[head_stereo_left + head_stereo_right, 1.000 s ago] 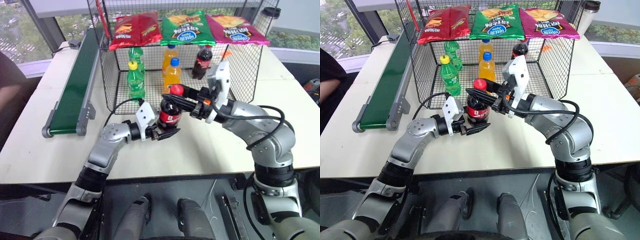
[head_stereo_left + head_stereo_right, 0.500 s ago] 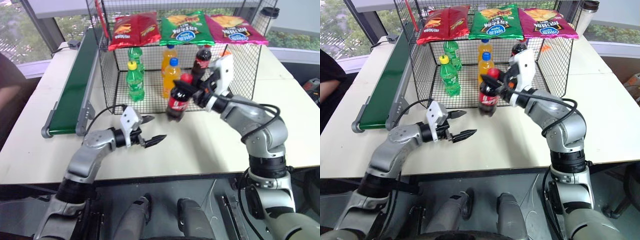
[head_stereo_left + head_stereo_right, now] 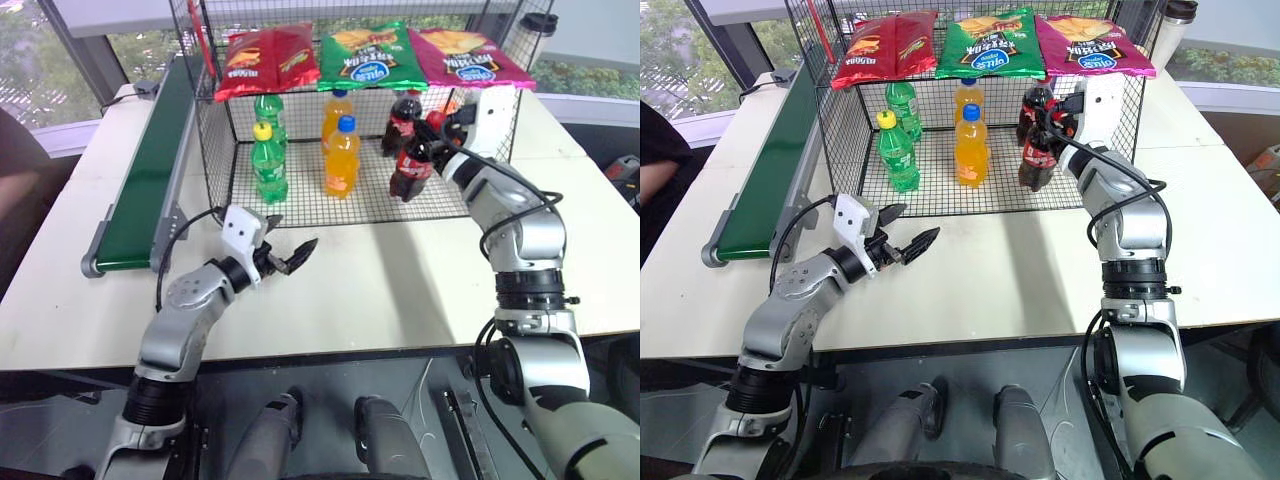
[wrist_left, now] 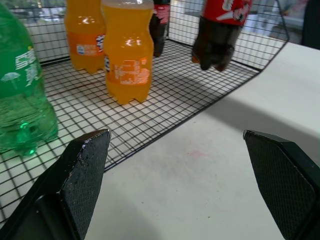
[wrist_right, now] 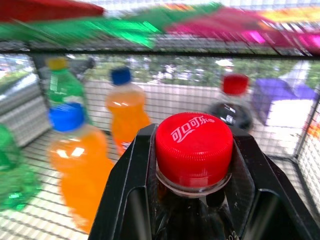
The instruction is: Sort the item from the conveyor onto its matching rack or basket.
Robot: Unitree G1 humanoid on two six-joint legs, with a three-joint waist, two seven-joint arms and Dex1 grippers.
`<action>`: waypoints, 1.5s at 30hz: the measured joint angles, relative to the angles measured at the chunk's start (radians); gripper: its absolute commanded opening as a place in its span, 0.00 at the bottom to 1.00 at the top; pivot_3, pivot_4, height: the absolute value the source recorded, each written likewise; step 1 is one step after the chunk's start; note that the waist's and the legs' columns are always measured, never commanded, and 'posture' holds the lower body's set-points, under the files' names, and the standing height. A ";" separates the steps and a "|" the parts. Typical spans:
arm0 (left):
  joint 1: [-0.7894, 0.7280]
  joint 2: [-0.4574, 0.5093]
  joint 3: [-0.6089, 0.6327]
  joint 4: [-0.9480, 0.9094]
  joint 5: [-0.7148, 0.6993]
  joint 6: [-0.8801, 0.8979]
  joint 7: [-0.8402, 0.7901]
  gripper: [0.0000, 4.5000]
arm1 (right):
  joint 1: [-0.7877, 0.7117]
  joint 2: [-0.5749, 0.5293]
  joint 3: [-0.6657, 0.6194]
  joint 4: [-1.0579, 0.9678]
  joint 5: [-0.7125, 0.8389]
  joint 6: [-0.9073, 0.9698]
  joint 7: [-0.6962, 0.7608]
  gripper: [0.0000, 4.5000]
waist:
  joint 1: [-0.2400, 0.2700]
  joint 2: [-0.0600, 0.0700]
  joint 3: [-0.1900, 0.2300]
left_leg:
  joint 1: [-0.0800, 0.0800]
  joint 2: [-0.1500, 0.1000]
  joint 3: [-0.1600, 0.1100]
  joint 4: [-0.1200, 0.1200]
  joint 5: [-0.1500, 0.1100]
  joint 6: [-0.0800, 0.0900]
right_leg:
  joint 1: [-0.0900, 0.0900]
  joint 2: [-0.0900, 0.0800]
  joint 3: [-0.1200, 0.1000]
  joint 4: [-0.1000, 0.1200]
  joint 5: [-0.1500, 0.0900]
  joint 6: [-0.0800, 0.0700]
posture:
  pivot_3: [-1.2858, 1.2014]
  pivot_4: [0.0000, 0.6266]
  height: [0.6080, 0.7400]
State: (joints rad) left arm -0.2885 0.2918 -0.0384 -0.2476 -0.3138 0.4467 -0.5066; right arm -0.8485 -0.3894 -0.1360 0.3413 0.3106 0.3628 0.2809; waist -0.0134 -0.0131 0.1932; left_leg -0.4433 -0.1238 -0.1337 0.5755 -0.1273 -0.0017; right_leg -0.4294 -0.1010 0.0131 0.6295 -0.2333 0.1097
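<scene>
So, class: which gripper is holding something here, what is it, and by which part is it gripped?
The right gripper holds the cola bottle by its neck, just under the red cap. The left gripper is open and holds nothing.

Bright window daylight floods my white table (image 3: 420, 290); short soft shadows; snack bags (image 5: 150, 22) smear with blur.

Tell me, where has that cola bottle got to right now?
The cola bottle hangs by its neck from the right pincer, inside the wire cage at its right, beside another cola bottle.
</scene>
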 measured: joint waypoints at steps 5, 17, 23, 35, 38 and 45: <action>0.009 0.000 -0.010 -0.010 0.001 0.000 0.012 0.98 | -0.019 -0.001 0.007 0.138 -0.055 -0.092 0.015 0.26 | 0.000 0.000 0.000 | 0.000 0.000 0.000 0.000 0.000 0.000 | 0.000 0.000 0.000 0.000 0.000 0.000 | 0.52 0.24 0.98; 0.000 0.003 -0.009 -0.008 0.009 -0.002 0.019 0.98 | -0.085 -0.001 -0.011 0.334 -0.093 -0.247 0.033 0.26 | -0.001 0.000 0.000 | 0.000 0.000 0.000 0.000 0.000 0.000 | 0.000 0.000 0.001 0.000 0.000 0.000 | 0.52 0.24 0.98; -0.001 0.002 -0.010 -0.002 0.024 -0.003 0.019 1.00 | -0.127 0.000 -0.014 0.437 -0.105 -0.311 0.036 0.59 | -0.001 0.000 0.000 | 0.001 0.000 0.000 0.000 0.000 0.000 | 0.001 0.001 0.001 0.001 0.000 0.000 | 0.52 0.24 0.98; 0.000 -0.011 -0.010 0.002 0.042 -0.017 0.026 1.00 | -0.142 -0.002 -0.016 0.425 -0.112 -0.300 0.050 0.98 | -0.001 0.001 0.000 | 0.001 0.000 0.000 0.000 0.000 0.000 | 0.001 0.001 0.001 0.001 0.000 0.000 | 0.52 0.24 0.98; 0.000 -0.015 -0.012 0.005 0.043 -0.022 0.025 1.00 | -0.128 -0.015 -0.016 0.353 -0.112 -0.268 0.051 0.98 | 0.000 0.001 0.000 | 0.001 0.000 0.000 0.000 0.000 0.000 | 0.001 0.001 0.001 0.001 0.000 0.000 | 0.52 0.24 0.98; 0.007 -0.018 -0.020 0.019 0.043 -0.026 0.023 1.00 | 0.021 -0.074 -0.011 0.087 -0.112 -0.116 0.072 0.98 | 0.002 0.001 0.000 | 0.001 0.000 0.000 0.001 0.000 0.000 | 0.001 0.001 0.002 0.001 0.000 0.000 | 0.52 0.24 0.98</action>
State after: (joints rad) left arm -0.2819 0.2736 -0.0579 -0.2289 -0.2703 0.4211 -0.4837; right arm -0.8271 -0.4630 -0.1466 0.4278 0.1984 0.2465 0.3532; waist -0.0111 -0.0125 0.1932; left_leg -0.4423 -0.1237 -0.1334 0.5762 -0.1271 -0.0020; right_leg -0.4285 -0.1000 0.0148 0.6303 -0.2333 0.1093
